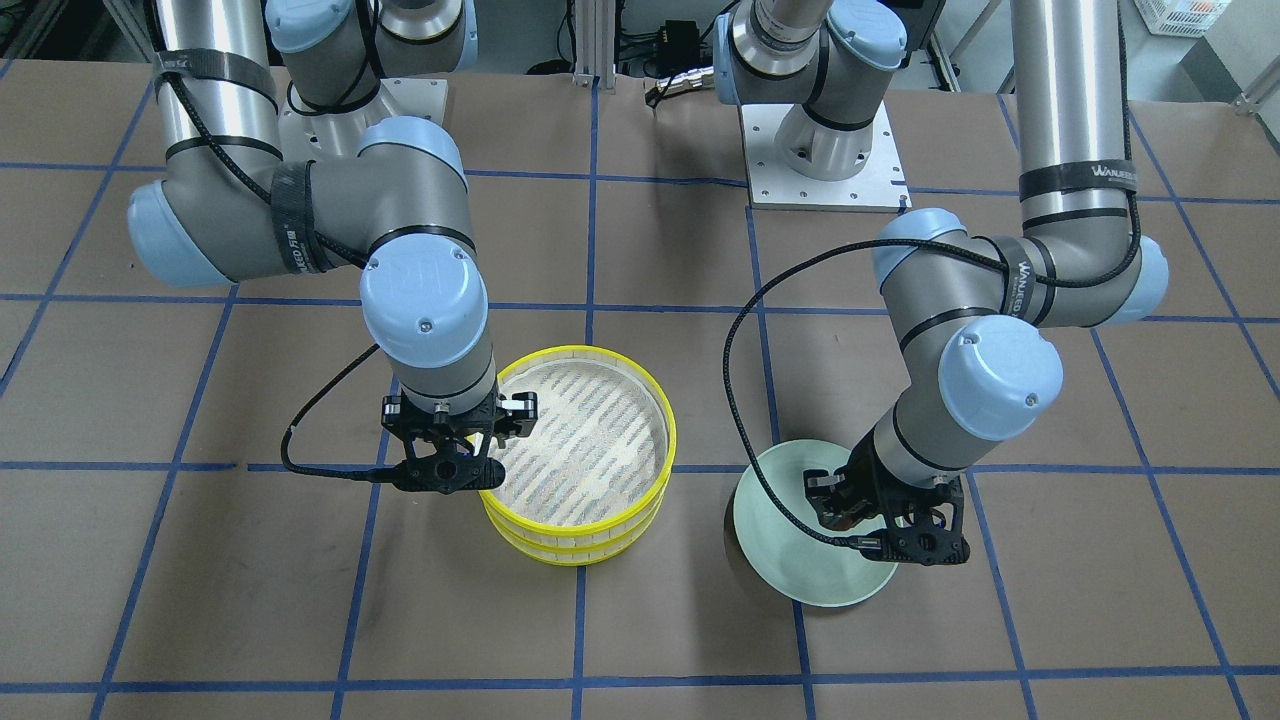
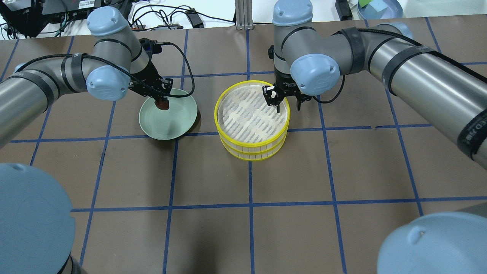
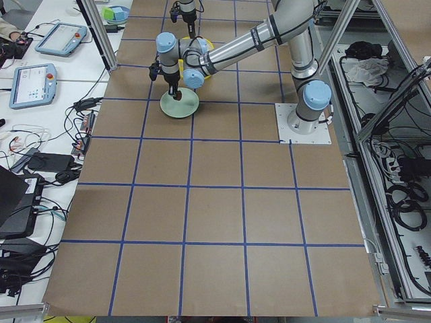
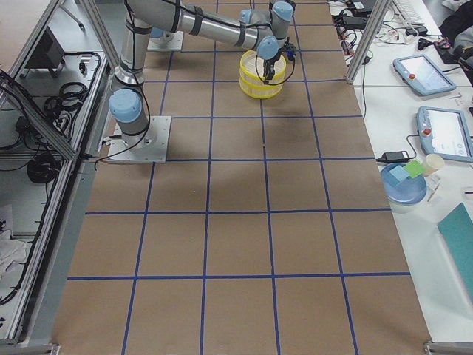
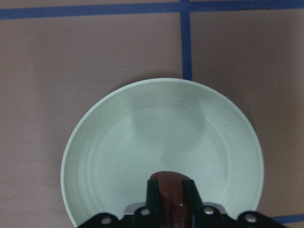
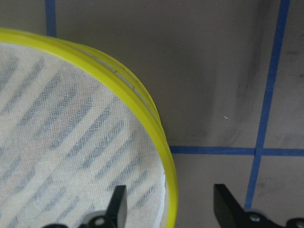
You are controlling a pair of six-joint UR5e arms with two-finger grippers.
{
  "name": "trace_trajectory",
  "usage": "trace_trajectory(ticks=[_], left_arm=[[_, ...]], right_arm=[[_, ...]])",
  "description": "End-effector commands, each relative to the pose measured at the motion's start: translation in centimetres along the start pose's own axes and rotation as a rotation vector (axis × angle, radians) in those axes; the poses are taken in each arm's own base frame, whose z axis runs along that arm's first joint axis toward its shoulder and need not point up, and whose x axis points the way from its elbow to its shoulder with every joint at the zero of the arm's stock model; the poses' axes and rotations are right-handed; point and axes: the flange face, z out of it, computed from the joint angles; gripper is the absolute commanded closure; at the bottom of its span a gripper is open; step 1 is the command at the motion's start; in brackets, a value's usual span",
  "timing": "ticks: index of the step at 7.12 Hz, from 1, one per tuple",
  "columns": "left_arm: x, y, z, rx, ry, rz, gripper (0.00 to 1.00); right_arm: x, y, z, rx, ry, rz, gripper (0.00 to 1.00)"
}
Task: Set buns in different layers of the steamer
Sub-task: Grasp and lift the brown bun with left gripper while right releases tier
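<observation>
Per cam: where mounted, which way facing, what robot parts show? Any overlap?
Front-facing: across table, faces robot, steeply down; both arms.
Overhead: behind shoulders, forward-down; both arms, steamer, plate.
Exterior left: robot's-left table end, along table; left arm near.
Exterior right: opposite end; right arm near.
Left wrist: down on plate; left hand grips brown bun.
Right wrist: down; right hand straddles steamer rim.
Shared: front-facing and overhead mirror left-right.

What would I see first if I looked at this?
The bright yellow steamer stands in the middle of the table, two trays stacked, with nothing in the top one. The right hand hangs open across its rim. On the other side, the left hand is shut on a brown bun over a green plate.
</observation>
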Motion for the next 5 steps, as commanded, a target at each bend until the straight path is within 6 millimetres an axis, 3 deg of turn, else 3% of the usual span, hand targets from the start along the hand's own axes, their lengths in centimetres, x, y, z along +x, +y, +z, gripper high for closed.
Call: trace_trajectory(ticks=[1, 2, 3, 5], left_arm=[[3.1, 0.8, -4.4, 0.040, 0.007, -0.083, 1.00], [6.5, 1.5, -6.5, 0.064, 0.054, -0.141, 1.00], [10.3, 2.3, -8.0, 0.084, 0.076, -0.216, 1.00], [18.8, 5.4, -8.7, 0.080, 0.119, -0.259, 1.00]], right_arm=[[0.9, 2.1, -6.9, 0.073, -0.015, 0.005, 0.00], [1.7, 2.8, -11.3, 0.123, -0.062, 0.021, 0.00], [3.6, 3.8, -14.3, 0.087, -0.062, 0.049, 0.00], [7.0, 7.5, -19.7, 0.094, -0.078, 0.077, 0.00]])
